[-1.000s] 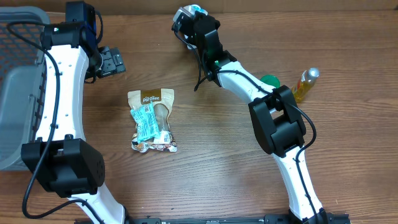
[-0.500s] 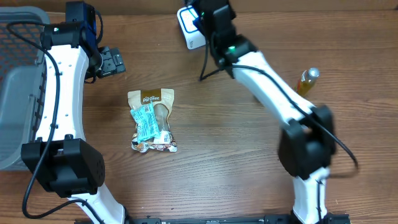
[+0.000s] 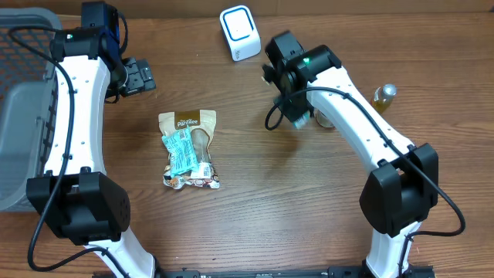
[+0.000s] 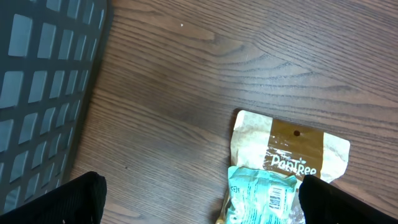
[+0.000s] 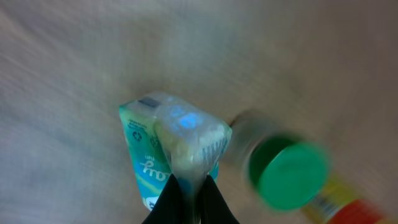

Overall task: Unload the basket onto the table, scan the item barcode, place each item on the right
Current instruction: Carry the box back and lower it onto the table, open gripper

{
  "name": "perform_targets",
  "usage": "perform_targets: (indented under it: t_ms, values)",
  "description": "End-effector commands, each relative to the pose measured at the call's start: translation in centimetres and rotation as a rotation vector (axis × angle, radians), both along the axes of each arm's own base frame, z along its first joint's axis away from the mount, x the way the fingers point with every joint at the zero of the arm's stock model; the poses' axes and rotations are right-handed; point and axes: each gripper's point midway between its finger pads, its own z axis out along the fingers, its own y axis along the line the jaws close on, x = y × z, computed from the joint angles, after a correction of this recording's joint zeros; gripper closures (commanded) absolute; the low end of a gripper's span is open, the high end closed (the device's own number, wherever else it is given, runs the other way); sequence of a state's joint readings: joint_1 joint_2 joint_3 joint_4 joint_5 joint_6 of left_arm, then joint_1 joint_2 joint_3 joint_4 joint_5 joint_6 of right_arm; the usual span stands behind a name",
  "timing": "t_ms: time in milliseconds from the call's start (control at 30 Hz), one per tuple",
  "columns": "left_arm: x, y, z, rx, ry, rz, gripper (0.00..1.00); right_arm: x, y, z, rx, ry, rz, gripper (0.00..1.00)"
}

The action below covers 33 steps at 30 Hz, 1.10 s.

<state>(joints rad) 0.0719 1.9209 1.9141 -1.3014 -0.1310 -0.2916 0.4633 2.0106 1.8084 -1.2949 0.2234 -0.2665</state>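
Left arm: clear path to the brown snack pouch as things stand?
Likely yes: the left pincer is open and empty, with nothing between it and the brown snack pouch, though a teal packet lies on top.

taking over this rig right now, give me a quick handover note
Right gripper: shut on a small teal-and-white plastic packet, held over the wooden table beside a green-lidded container, clear of the white rounded scanner.
Left gripper: open, empty, near the grey mesh basket.
On the table: a cream-and-brown snack pouch with a second teal packet lying on it.
Done: a second ago the held packet was up at the scanner; it has since been carried away. Whether it registered cannot be told.
Left: probably set it down, then scan the other two.
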Motion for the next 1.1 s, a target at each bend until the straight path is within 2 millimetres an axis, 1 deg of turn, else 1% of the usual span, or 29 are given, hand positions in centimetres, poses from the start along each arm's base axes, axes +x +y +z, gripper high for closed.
perform_targets:
  t_ms: [0,133,267,467,667,733,800,967,1000,1033,1067]
  values:
    - [0.3,-0.4,0.8,0.003,-0.023,-0.017,0.0,-2.1,-1.7,-2.0,0.015,0.092,-0.171,0.96]
    - [0.3,-0.4,0.8,0.002,-0.023,-0.017,0.0,-3.4,-3.0,-3.7,-0.015,0.148,-0.205,0.96]
    - [0.3,-0.4,0.8,0.002,-0.023,-0.017,0.0,-4.2,-4.1,-4.7,-0.034,0.183,-0.223,0.96]
    - [0.3,-0.4,0.8,0.002,-0.023,-0.017,0.01,-3.6,-5.5,-4.9,-0.026,0.177,-0.273,0.96]
    - [0.3,-0.4,0.8,0.002,-0.023,-0.017,0.0,-3.4,-6.3,-4.9,-0.023,0.175,-0.299,0.96]
    - [0.3,-0.4,0.8,0.003,-0.023,-0.017,0.0,-3.3,-6.5,-4.9,-0.023,0.176,-0.306,0.9]
    - [0.3,-0.4,0.8,0.002,-0.023,-0.017,0.01,-3.4,-6.7,-4.9,-0.021,0.174,-0.339,0.87]
    - [0.3,-0.4,0.8,0.002,-0.023,-0.017,0.0,-3.3,-6.8,-4.9,-0.019,0.171,-0.357,0.83]
    - [0.3,-0.4,0.8,0.002,-0.023,-0.017,0.01,-3.3,-6.8,-4.9,-0.019,0.17,-0.357,0.78]
    - [0.3,-0.4,0.8,0.002,-0.023,-0.017,0.0,-3.2,-6.7,-4.9,-0.017,0.166,-0.357,0.71]
    - [0.3,-0.4,0.8,0.002,-0.023,-0.017,0.0,-3.0,-6.7,-4.9,-0.012,0.16,-0.357,0.68]
